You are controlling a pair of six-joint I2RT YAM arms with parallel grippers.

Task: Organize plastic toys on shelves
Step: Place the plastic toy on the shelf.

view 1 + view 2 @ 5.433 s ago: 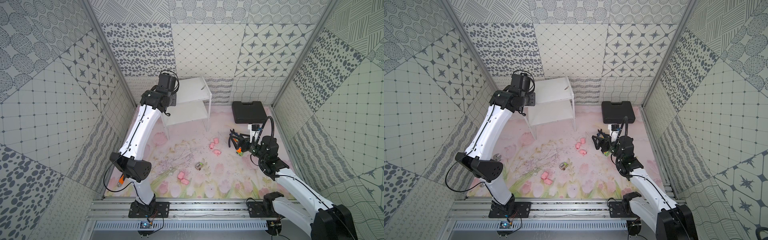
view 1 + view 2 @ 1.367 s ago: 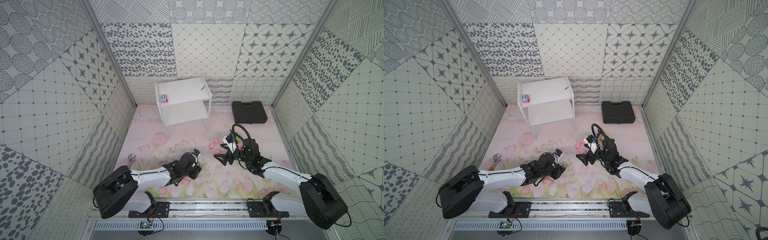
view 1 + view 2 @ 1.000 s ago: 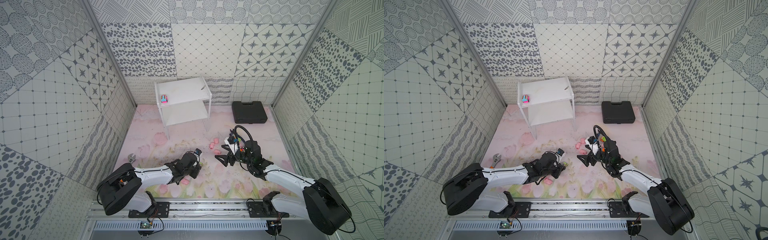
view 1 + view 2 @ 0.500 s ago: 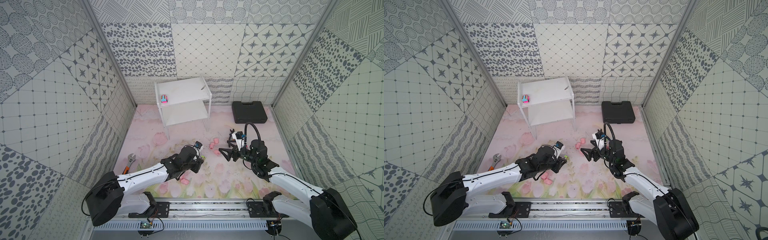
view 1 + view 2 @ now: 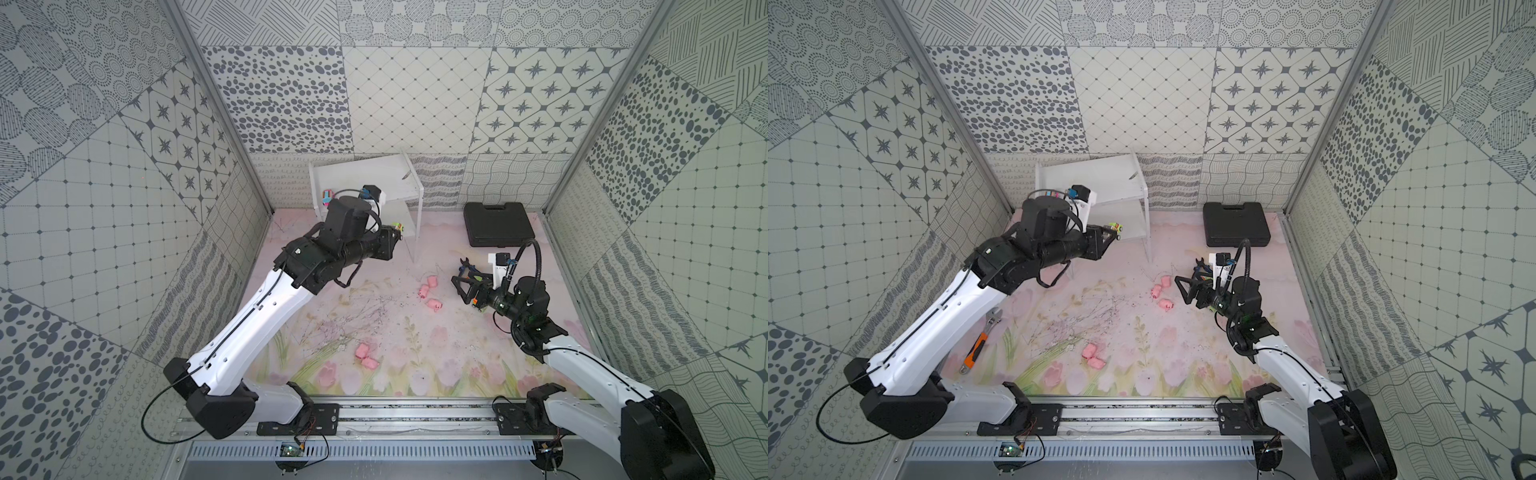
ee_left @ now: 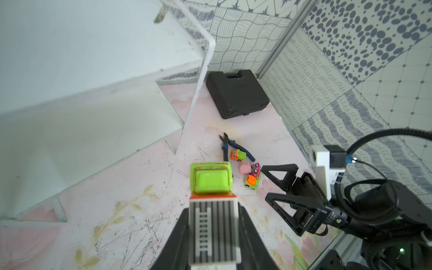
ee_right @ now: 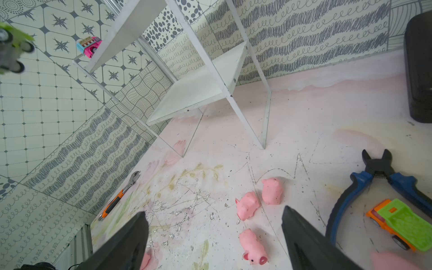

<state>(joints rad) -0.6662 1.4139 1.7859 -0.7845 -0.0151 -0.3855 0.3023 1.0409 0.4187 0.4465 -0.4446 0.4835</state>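
Observation:
My left gripper [image 5: 398, 229] is shut on a lime-green and grey toy car [image 6: 211, 180], held in the air in front of the white shelves [image 5: 365, 183] high above the mat. A pink and blue car [image 5: 328, 195] stands on the top board. My right gripper [image 7: 214, 224] hangs open well above the mat, with three pink pigs [image 7: 247, 205] lying in front of and between its fingers. An orange and green truck [image 7: 402, 224], a pink car [image 6: 256, 169] and a green car [image 6: 252, 181] lie beside it. Two more pigs [image 5: 363, 351] lie near the front.
Blue-handled pliers [image 7: 383, 177] lie by the truck. A black case [image 5: 498, 224] sits at the back right. An orange-handled wrench [image 5: 980, 340] lies at the left of the mat, under my left arm. Patterned walls close in three sides.
My left arm has risen from the front of the mat toward the shelves, carrying the green car. My right gripper has drawn back to the right, still open.

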